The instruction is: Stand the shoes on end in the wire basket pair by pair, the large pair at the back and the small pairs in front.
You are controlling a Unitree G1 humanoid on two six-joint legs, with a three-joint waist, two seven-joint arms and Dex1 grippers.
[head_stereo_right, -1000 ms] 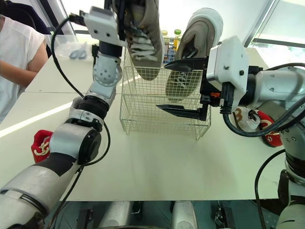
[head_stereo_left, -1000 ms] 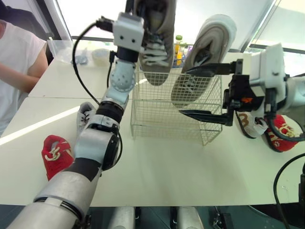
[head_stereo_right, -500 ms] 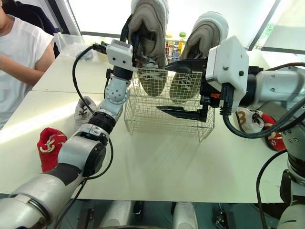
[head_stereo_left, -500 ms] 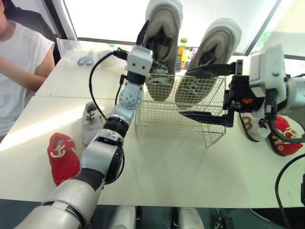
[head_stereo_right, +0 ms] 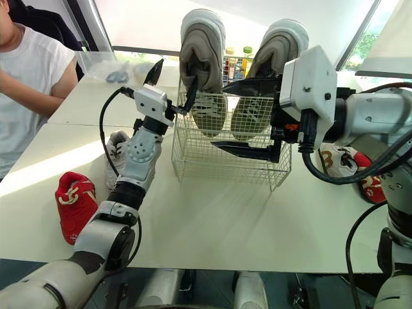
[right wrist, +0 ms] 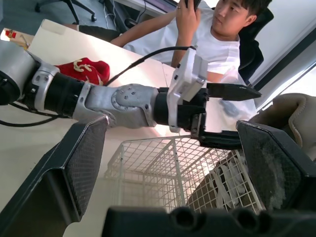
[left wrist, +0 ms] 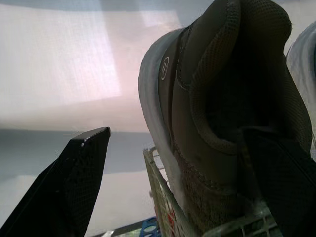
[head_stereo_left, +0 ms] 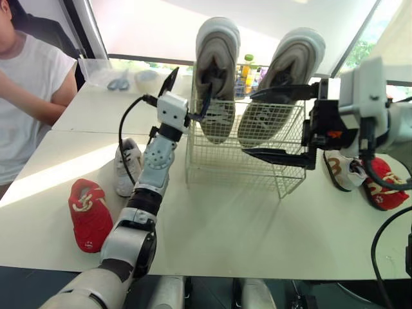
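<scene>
Looked like a lab or office: joined white tables (head_stereo_left: 225, 222) under my left gripper (head_stereo_left: 190, 89), big windows (head_stereo_left: 141, 32) beyond it, person (head_stereo_left: 26, 84) seated well to its left.

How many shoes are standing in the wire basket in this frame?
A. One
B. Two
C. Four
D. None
B: one grey shoe and a second grey shoe beside it stand on end inside the wire basket, with no other shoe in it.
</scene>
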